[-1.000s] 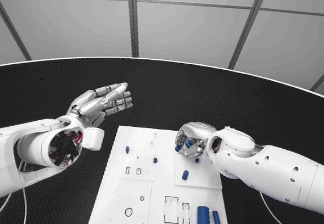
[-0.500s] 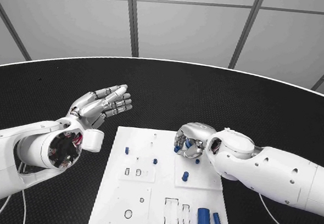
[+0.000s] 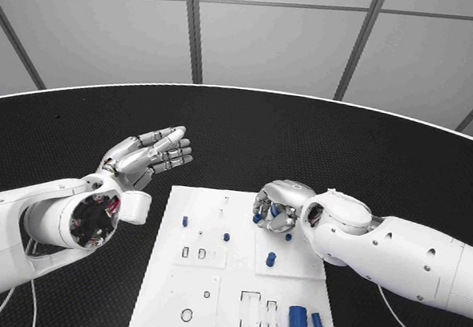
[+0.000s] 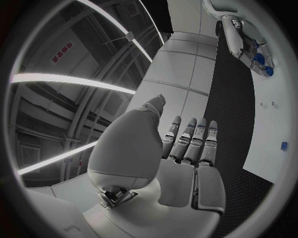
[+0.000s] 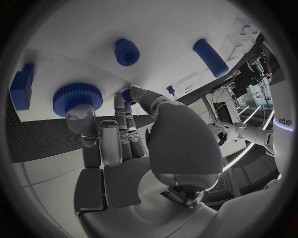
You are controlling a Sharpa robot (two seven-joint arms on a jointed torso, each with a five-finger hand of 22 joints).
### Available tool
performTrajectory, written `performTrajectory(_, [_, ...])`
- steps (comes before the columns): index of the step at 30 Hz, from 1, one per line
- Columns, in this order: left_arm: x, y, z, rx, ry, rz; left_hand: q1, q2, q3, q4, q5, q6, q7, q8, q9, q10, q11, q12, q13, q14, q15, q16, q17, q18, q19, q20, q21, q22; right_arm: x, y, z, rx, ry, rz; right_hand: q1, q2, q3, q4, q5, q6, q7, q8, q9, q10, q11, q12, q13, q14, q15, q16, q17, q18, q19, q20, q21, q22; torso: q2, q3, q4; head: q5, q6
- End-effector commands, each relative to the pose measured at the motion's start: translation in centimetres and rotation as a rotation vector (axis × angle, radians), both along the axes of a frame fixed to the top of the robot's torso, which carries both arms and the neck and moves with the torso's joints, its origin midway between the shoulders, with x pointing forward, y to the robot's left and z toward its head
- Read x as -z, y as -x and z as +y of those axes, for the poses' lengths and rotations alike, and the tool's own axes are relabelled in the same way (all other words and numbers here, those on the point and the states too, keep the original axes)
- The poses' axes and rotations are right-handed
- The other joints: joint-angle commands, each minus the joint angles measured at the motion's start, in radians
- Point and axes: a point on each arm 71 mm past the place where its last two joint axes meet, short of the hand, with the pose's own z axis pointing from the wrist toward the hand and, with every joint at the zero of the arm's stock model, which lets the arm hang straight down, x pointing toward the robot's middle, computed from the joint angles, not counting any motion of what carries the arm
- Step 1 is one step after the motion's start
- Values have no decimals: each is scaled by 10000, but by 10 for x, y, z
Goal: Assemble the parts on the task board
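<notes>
White rectangular task board point(image 3: 204, 289) lies at the table's six o'clock in your head view; right hand point(image 3: 279, 207) curls over its far edge. Left hand point(image 4: 186, 148) is spread, empty. Right wrist view: fingertips point(image 5: 127, 95) pinch a small blue part point(image 5: 128, 97) beside a blue toothed gear point(image 5: 77, 97).

Head view: looking forward and moderately down onto the round black table point(image 3: 309, 140), with the flat white rectangular task board point(image 3: 294, 267) low in the middle and grey wall panels beyond the far rim; set well back, taking in both white arms. Left wrist view: from behind the silver many-fingered left hand point(image 4: 180, 148), close on its palm, facing past straight fingers along the table edge toward the board's far corner point(image 4: 260, 119). Right wrist view: from behind the silver right hand point(image 5: 130, 144), very near the board point(image 5: 161, 29). Shared: the board in all three; the right hand point(image 4: 239, 34) also in the left wrist view; the left arm point(image 5: 239, 131) also in the right wrist view.
</notes>
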Motion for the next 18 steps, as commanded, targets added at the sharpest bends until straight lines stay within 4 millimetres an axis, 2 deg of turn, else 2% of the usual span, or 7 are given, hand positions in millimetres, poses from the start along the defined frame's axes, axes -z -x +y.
performTrajectory(1, [0, 0, 0, -8, -4, 3, 18, -73, 59, 1, -51, -61, 1204, -61, -14, -80, -1, -45, -9, -71, -2, -59, -12, 88, -70, -10, 18, -13, 0, 0, 0, -15, -30, -32, -79, -68, -24, 62, -4, -82, -2, -63, 9, -171, -4, -126, -24, 609, -27, -14, 196, -19, -68, 18, -51, -51, 19, 11, 0, -4, 26])
performTrajectory(11, [0, -1, 1, -31, -11, 6, 26, -79, 66, -12, -54, -79, 1204, -70, -18, -128, 3, -62, -13, -83, 1, -66, -15, 89, -65, -10, 19, -15, -2, 1, 1, -5, -133, -147, -94, -84, -30, 79, 27, -98, -2, -70, 14, -182, -3, -125, -17, 609, -26, -2, 212, -17, -77, 21, -54, -50, 51, 21, 7, -14, 97])
performTrajectory(18, [0, -1, 1, -46, -17, 10, 32, -82, 70, -20, -55, -93, 1205, -76, -21, -147, 5, -69, -14, -74, 2, -65, -14, 89, -58, -10, 21, -16, -2, 1, 3, -37, -193, -206, -140, -75, -34, 141, 77, -87, -1, -58, 37, -149, -6, -92, 12, 610, -26, 16, 224, -18, -75, 26, -35, -14, 71, 23, 9, -12, 99])
